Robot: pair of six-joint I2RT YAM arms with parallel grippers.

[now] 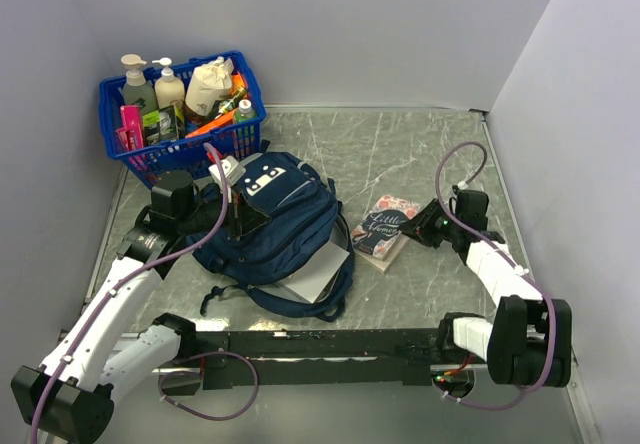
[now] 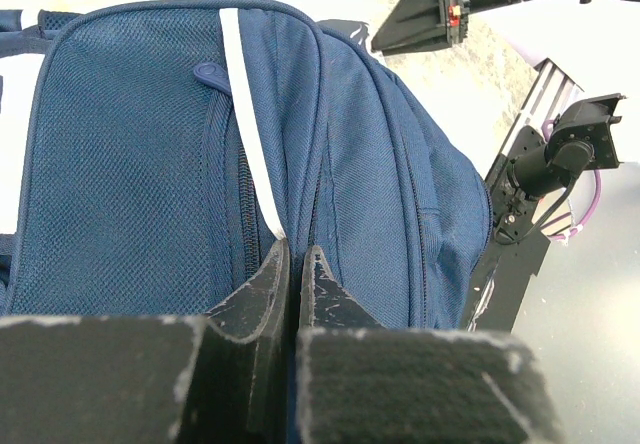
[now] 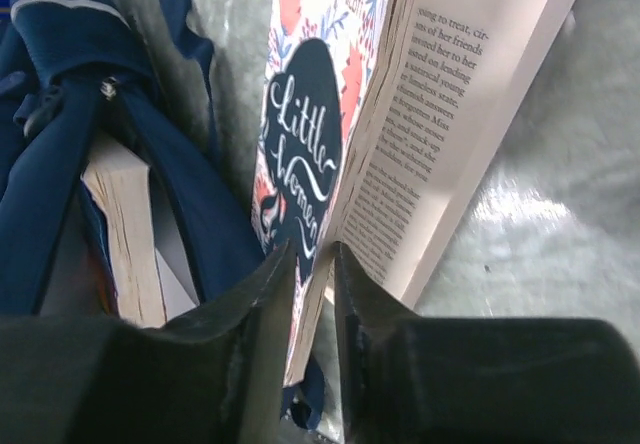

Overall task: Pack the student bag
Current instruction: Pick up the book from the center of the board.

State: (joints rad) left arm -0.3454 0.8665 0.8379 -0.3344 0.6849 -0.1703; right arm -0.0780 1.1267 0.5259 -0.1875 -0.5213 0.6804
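1. The table (image 1: 400,154) has a grey, veined marble top with pale walls (image 1: 300,24) on the left, far and right sides.
2. A black rail (image 1: 330,344) runs along the near edge and carries both arm bases.
3. A blue basket (image 1: 252,89) full of bottles and packets fills the far left corner.
4. The bag (image 1: 275,239) lies left of the middle, just near of the basket. Its mouth is turned toward the near edge.
5. In the right wrist view a second book (image 3: 125,224) sits inside the bag's (image 3: 60,144) open mouth, page edges showing.
6. The book (image 1: 385,229) lies on the marble just right of the bag, toward the middle. Its front cover and a block of pages are lifted off the other pages.
7. Bare marble shows along the far edge, in the far right corner and down the right edge.
8. Between bag and book only a narrow strip of marble shows.
9. The left gripper (image 1: 245,226) is at the bag's upper part. In its wrist view the fingers (image 2: 265,284) of the left gripper (image 2: 298,259) are pressed together on a fold of the bag (image 2: 130,164) beside its white stripe.
10. The right gripper (image 1: 412,226) is at the book's right edge. In the wrist view the right gripper (image 3: 315,254) has its fingers (image 3: 265,304) a narrow gap apart. The cover edge of the book (image 3: 305,154) is in that gap; I cannot tell whether they press it.
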